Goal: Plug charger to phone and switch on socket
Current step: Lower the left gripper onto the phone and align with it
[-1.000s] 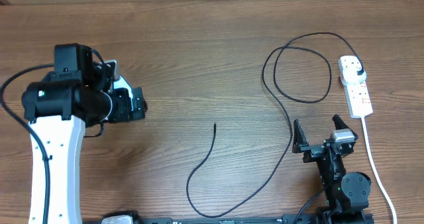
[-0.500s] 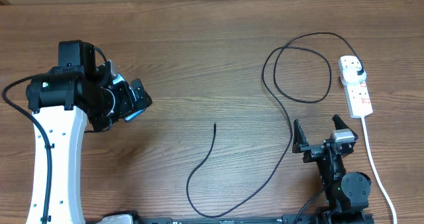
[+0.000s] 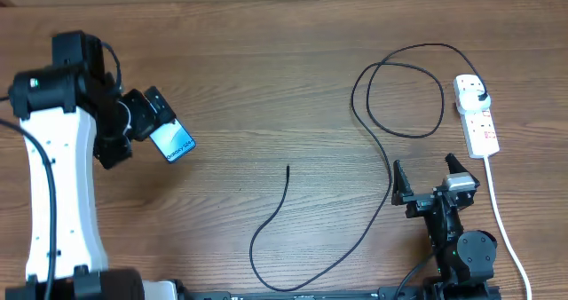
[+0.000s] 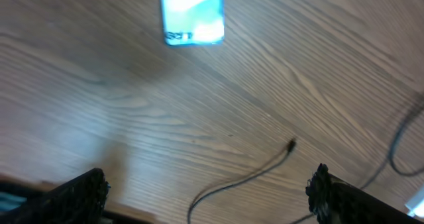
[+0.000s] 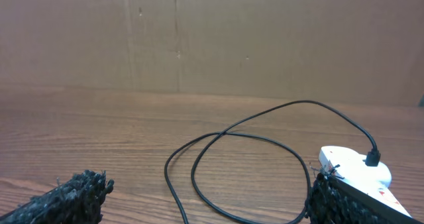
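Right gripper (image 3: pixel 424 162) nearest, fingers spread, empty, just beside charger (image 3: pixel 287 183) cable; free connector tip lying loose on table (image 3: pixel 266 69); farther left, phone (image 3: pixel 171 141) flat, screen lit, left gripper (image 4: pixel 209 177) spread wide, holding nothing; farthest right, cable loops ending at black plug in socket (image 3: pixel 477 115).

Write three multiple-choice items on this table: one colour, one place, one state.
1. The phone's screen is: A) red; B) light blue; C) dark.
2. The charger's free end lies: A) in the phone; B) bare on the table; C) in a gripper.
3. The right gripper is: A) shut on the charger; B) shut on the phone; C) open, empty.
B: it glows blue. B: the tip rests on wood, apart from the phone. C: its fingers stand wide, nothing between.
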Controlling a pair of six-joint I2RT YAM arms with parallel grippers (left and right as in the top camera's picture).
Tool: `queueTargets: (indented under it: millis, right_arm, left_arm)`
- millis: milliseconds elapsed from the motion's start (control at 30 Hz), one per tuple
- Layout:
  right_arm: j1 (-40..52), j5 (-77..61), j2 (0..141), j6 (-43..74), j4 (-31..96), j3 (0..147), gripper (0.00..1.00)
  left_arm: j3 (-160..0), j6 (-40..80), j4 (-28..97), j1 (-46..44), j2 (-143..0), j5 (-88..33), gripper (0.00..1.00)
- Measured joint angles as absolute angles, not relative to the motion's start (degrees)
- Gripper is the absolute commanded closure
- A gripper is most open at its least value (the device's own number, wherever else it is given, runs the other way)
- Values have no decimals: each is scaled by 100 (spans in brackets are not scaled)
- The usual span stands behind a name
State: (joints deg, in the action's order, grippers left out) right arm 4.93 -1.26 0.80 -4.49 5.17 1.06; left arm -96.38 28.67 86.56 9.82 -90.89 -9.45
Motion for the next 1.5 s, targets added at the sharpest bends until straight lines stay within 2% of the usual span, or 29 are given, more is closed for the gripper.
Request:
queueTargets:
  millis: [467,500,533,567,600,633,667,700,1233,1500]
  right_arm:
    - [491,-123,80,-451,515,106,0]
    - [491,-123,80,-451,517,106,0]
    - [491,-126,80,-449,515,106,0]
    - [491,-126,80,-451,517,106,0]
    - [493,-126,80,-449,517,106,0]
    - [491,-126,80,-451,513,106,0]
    - [491,-126,80,-449,517,106,0]
    - [491,-126,80,-447,517,106,0]
    - [493,-126,80,-451,519,106,0]
    - [491,-128,80,-451,515,106,0]
  left_arm:
    - [-9872,3210,8702,985,-10442,-121,0]
    - [-9872,3212,8702,985,-10516,-106,18]
    - [-9872,3216,8702,985,-10591,-95,53]
    - [-9872,3253,8702,985,-10663,-89,66]
    - [-9872,3267,8698,987,-10726,-78,59]
    - [-9872,3271,8678,985,-10801,-64,36]
    - [-9874,3269,8650,985,-10873,-58,6]
    - [-9874,3269,8611,985,-10940,-56,0]
    - [-9874,3291,7483,985,-11093,32,1]
    - [-9872,3291,7367,985,-11093,163,1]
